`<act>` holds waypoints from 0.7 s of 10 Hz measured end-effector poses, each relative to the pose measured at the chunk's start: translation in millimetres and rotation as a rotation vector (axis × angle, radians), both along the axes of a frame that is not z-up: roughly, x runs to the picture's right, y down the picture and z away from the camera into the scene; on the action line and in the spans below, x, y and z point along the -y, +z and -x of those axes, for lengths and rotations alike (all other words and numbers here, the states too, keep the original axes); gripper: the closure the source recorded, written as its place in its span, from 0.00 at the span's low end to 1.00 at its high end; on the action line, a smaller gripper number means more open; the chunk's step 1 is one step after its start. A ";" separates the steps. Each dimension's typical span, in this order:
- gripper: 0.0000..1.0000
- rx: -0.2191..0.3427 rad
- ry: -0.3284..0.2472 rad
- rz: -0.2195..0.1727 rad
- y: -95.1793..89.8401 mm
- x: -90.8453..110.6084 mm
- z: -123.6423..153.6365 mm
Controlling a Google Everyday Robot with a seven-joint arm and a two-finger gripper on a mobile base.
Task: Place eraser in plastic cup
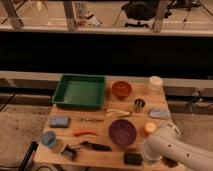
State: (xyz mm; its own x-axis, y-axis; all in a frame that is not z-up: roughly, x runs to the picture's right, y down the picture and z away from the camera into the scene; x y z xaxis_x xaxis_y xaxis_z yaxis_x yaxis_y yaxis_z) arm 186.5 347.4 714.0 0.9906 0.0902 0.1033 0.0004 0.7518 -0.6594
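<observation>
The eraser [133, 158], a flat black block, lies at the front edge of the wooden table [102, 129], right of centre. The plastic cup [48, 139], short and light blue, stands upright at the front left corner, far from the eraser. My white arm [167, 146] comes in from the lower right and bends down over the table's front right. My gripper [147, 159] is at the arm's lower end, just right of the eraser and mostly hidden by the arm.
Also on the table: a green tray [80, 91], brown bowl [121, 89], white-lidded jar [155, 83], dark metal cup [139, 104], purple bowl [123, 133], orange object [150, 128], blue-grey pad [59, 121], red-orange piece [84, 132] and black-handled tool [95, 146].
</observation>
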 end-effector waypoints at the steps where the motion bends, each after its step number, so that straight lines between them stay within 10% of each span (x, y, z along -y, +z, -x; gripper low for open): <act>1: 0.20 -0.002 0.005 0.000 1.3 -0.9 -1.5; 7: 0.25 0.013 0.016 0.010 6.6 -5.5 -6.8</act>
State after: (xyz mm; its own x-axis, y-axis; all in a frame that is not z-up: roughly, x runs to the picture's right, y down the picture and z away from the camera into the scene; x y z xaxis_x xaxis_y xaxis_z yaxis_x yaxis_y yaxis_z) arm 193.2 352.9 720.6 0.9875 0.1069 0.1156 -0.0026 0.7450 -0.6671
